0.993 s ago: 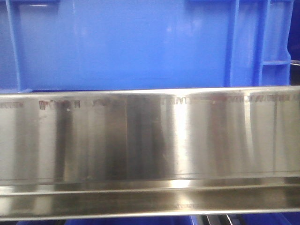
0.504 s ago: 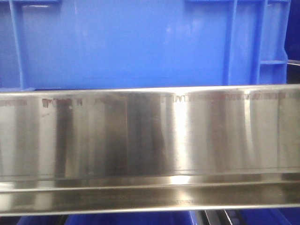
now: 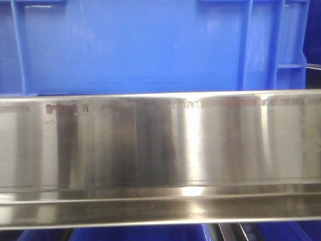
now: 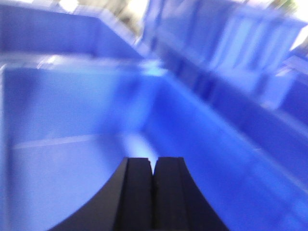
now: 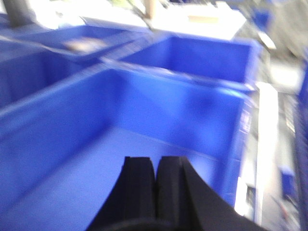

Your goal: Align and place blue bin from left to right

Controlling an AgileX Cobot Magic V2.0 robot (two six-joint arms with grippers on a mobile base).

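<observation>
A large blue bin (image 3: 140,45) fills the top of the front view, its smooth side panel facing me and vertical ribs near its right end. It stands behind a steel ledge (image 3: 160,145). No gripper shows in the front view. My left gripper (image 4: 153,162) is shut with nothing in it, hovering over the empty inside of a blue bin (image 4: 72,115). In the right wrist view my right gripper (image 5: 156,161) is also shut and empty, above the floor of a blue bin (image 5: 144,110). Both wrist views are blurred.
More blue bins (image 4: 231,43) stand in a row to the right in the left wrist view. Other blue bins (image 5: 202,57) sit behind and left in the right wrist view. A pale steel edge (image 5: 264,144) runs along the right.
In the front view the blue bin looks slightly smaller; its right-end ribs sit further left than a second ago. The steel ledge sits slightly higher.
</observation>
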